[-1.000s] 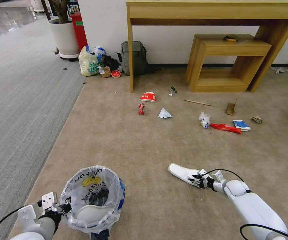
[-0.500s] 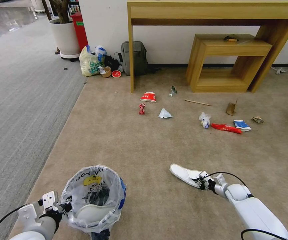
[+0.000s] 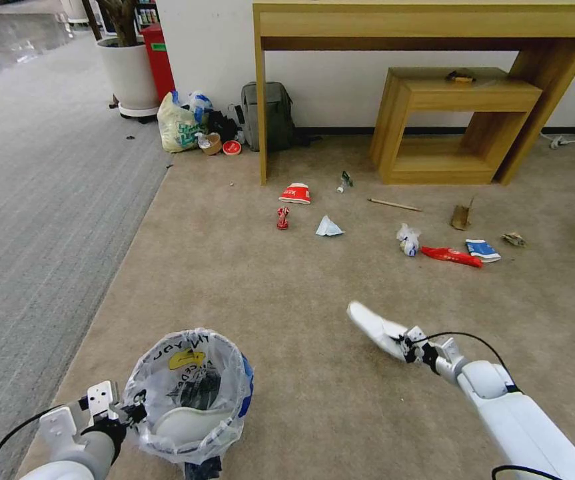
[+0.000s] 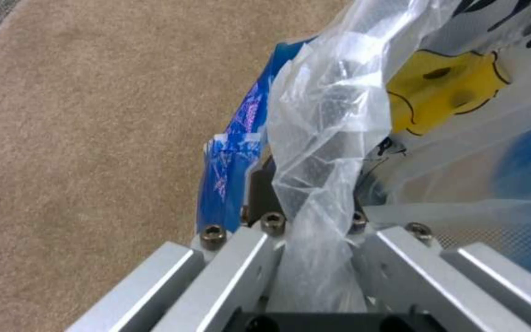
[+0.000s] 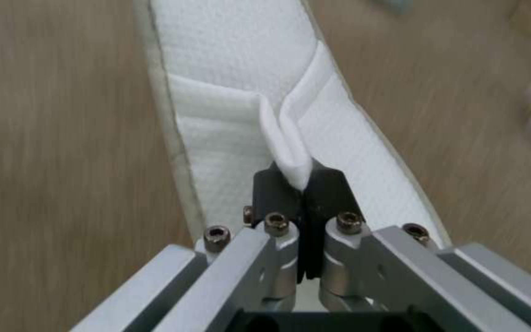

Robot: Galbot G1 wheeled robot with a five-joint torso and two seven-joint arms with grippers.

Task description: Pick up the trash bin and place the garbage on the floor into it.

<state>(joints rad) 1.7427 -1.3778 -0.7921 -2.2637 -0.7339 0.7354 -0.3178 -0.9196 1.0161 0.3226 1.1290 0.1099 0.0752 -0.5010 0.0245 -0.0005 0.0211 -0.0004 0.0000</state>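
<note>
The trash bin [image 3: 190,393], blue and lined with a crinkly printed bag [image 4: 339,120], hangs at the lower left, my left gripper [image 3: 130,415] shut on its rim. A white slipper [image 3: 184,423] lies inside it. My right gripper [image 3: 404,347] is shut on the strap of a second white slipper [image 3: 375,327], lifted off the floor [image 3: 287,280]; the pinched strap [image 5: 287,152] shows in the right wrist view. More garbage lies farther off: a red-white cup [image 3: 295,193], a crushed red can [image 3: 282,217], crumpled paper [image 3: 328,227], a red wrapper [image 3: 452,256] and a blue-white cup [image 3: 482,251].
A wooden desk [image 3: 427,27] with a low shelf unit [image 3: 454,123] stands against the wall. A yellowish shopping bag [image 3: 179,125], a brown bowl, a grey backpack [image 3: 267,115] and a potted plant [image 3: 127,70] sit at the back left. Grey ribbed carpet [image 3: 40,187] borders the left.
My right gripper has raised the white slipper off the carpet, its toe now pointing up and away. The bin and left gripper have stayed nearly still.
</note>
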